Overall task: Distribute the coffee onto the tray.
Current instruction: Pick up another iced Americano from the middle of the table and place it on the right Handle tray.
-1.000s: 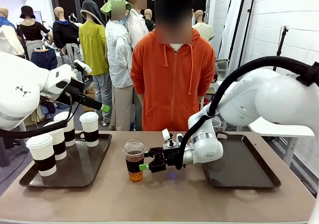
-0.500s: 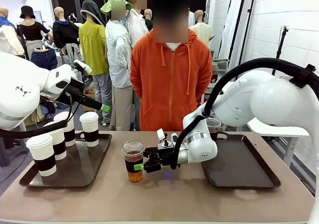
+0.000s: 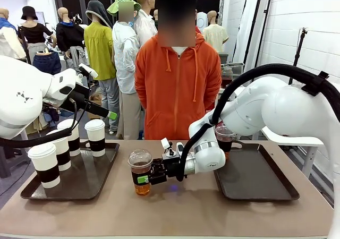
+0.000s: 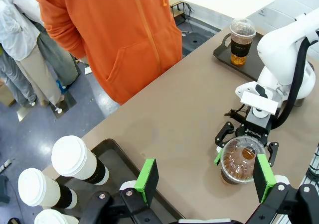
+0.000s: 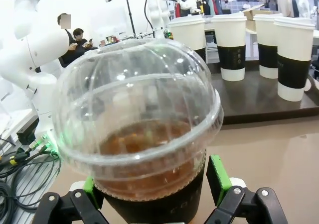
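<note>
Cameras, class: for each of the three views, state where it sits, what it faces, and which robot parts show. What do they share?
Front: fixed between the arms, facing the person; right gripper open around the clear cup.
Left wrist: above the table, looking down past the open left gripper.
Right wrist: low, looking along the right gripper at the left tray.
Shared: the clear cup.

My front feed is evenly bright from overhead room light, with soft, short shadows on the table (image 3: pixel 106 207) beneath the clear cup (image 3: pixel 141 171). On my right wrist feed that cup (image 5: pixel 137 129) sits so close that its dome bulges with wide-angle distortion and carries small white glints, while the background behind it washes out pale. My left wrist feed is sharp, bending slightly toward the edges.
</note>
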Robot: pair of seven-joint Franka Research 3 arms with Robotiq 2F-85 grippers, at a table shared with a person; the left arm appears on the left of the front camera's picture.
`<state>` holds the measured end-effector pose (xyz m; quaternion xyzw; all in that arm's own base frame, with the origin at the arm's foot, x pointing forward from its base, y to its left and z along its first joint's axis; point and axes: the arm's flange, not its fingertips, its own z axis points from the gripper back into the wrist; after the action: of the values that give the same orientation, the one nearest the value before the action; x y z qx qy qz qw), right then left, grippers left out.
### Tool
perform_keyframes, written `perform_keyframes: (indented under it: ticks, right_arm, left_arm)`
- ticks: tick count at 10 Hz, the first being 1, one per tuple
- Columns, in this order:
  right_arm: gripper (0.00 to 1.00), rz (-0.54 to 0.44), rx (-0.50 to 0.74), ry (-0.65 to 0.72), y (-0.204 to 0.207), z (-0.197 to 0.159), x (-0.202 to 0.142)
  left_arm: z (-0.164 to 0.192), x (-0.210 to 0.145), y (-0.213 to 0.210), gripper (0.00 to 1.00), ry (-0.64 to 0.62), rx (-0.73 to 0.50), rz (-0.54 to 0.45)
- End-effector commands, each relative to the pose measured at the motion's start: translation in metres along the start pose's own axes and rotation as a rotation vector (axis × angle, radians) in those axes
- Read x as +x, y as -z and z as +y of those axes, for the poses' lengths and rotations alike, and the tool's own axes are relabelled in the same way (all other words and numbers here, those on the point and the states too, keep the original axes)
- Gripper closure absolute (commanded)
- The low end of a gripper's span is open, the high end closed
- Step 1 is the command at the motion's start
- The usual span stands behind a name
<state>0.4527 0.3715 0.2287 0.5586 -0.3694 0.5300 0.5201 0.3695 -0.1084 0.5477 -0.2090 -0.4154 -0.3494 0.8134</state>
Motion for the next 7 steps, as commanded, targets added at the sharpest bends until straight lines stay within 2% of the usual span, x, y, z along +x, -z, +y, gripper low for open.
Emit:
perform_keyframes:
  ticks: [1,3,4,5,7]
  right_arm:
    - [0.0,0.033,0.025,0.014,0.01,-0.0086,0.003]
    - [0.0,0.046,0.039,0.026,0.0136,-0.0087,0.0035]
    - [0.17,0.055,0.053,0.059,0.0151,-0.0093,0.0035]
    - [0.37,0.019,0.064,0.022,0.013,-0.0097,0.0032]
    - [0.37,0.014,0.061,0.035,0.0105,-0.0075,0.0048]
  left_arm:
    - [0.001,-0.0008,-0.0002,0.0,-0.004,-0.002,0.002]
    - [0.001,-0.0008,-0.0002,0.0,-0.004,-0.002,0.002]
    - [0.001,-0.0008,-0.0002,0.0,-0.004,-0.002,0.002]
    - [0.001,-0.0008,-0.0002,0.0,-0.004,-0.002,0.002]
    - [0.001,-0.0008,-0.0002,0.0,-0.004,-0.002,0.002]
